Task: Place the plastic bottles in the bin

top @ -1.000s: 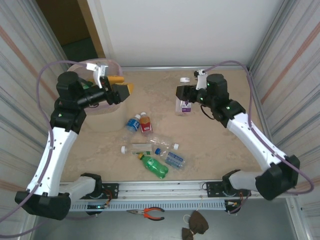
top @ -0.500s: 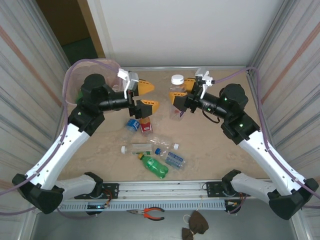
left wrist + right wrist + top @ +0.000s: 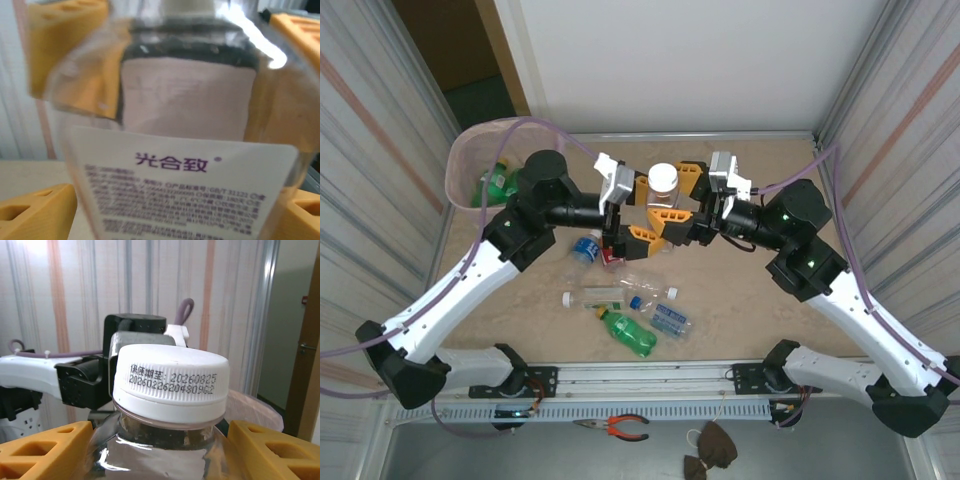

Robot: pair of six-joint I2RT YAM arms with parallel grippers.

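Your left gripper (image 3: 642,212) has come away from the round pale pink mesh bin (image 3: 457,165) and stands with jaws wide open around the clear white-capped plastic bottle (image 3: 663,180), which the right gripper (image 3: 678,200) holds clamped above the table (image 3: 740,300), so a handover looks near.

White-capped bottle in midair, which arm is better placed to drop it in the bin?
Left. The bin stands in the far left corner beside that arm, and the left gripper flanks the white-capped bottle that the right gripper holds.
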